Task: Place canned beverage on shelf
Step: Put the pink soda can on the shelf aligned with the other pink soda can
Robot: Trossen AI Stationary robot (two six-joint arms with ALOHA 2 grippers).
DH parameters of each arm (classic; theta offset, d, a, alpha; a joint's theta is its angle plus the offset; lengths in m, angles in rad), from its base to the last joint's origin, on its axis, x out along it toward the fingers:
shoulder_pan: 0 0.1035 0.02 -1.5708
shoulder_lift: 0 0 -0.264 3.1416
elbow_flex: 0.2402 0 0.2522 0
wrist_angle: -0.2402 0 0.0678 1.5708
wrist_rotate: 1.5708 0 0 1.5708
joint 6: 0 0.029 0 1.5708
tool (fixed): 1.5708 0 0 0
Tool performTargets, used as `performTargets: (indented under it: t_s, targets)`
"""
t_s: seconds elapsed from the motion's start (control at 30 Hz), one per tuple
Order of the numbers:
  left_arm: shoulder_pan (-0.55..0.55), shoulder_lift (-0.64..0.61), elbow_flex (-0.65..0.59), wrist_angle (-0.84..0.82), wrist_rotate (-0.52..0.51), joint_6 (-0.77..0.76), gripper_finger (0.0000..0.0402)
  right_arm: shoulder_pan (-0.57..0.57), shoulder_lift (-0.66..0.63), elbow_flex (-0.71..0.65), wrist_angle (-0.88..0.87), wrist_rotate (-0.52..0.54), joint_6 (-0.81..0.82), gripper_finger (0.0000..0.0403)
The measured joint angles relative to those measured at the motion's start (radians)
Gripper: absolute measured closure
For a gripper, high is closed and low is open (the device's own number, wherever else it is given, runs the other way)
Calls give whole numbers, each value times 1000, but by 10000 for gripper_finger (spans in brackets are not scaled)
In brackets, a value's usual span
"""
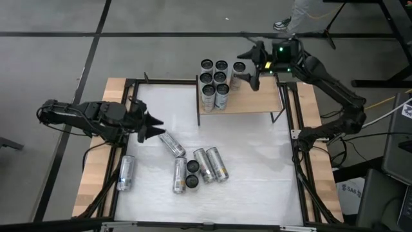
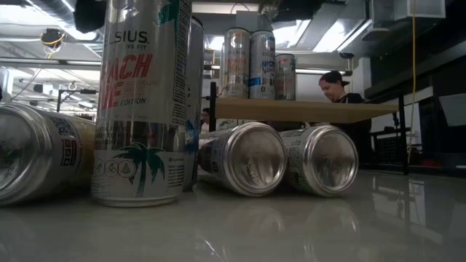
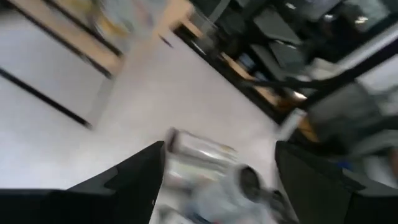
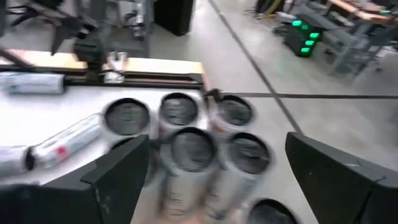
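Note:
The shelf [image 1: 248, 100], a pale wood board on black posts, stands at the table's far middle and also shows in the low view [image 2: 306, 109]. Several silver cans [image 1: 214, 80] stand upright in a cluster on its left part [image 4: 193, 146]. My right gripper [image 1: 250, 72] hovers open over the shelf's far edge, beside the cluster's rightmost can [image 1: 239, 67], and touches nothing. My left gripper [image 1: 152, 127] hangs open above the table's left side. Just past its fingertips a can [image 1: 172, 144] lies on its side [image 3: 199, 146].
More cans lie on their sides on the white table [image 1: 257, 167]: one at the left edge [image 1: 126, 173], three near the middle [image 1: 205, 165]. Two stand upright among them [image 1: 192, 174]. A person [image 2: 338, 87] is in the room behind the table.

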Motion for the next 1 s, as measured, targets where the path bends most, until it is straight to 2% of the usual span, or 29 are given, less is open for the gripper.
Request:
performTargets:
  t_s: [0.1,0.17,0.37,0.53,0.7,1.0]
  targets:
    - [-1,1,0,0,85,-76,106,78,0,0,-21,0,0,40]
    - [-8,12,0,1,100,-107,106,128,0,0,-35,-1,0,40]
    - [-35,44,1,1,30,-127,106,284,0,0,-59,0,48,40]
    - [-67,118,1,41,-18,-127,106,411,0,0,-65,30,95,40]
    - [-92,217,0,77,-24,-163,106,539,0,-8,-65,141,150,40]
    - [-99,324,1,-57,19,-528,106,733,0,-85,-62,336,254,40]
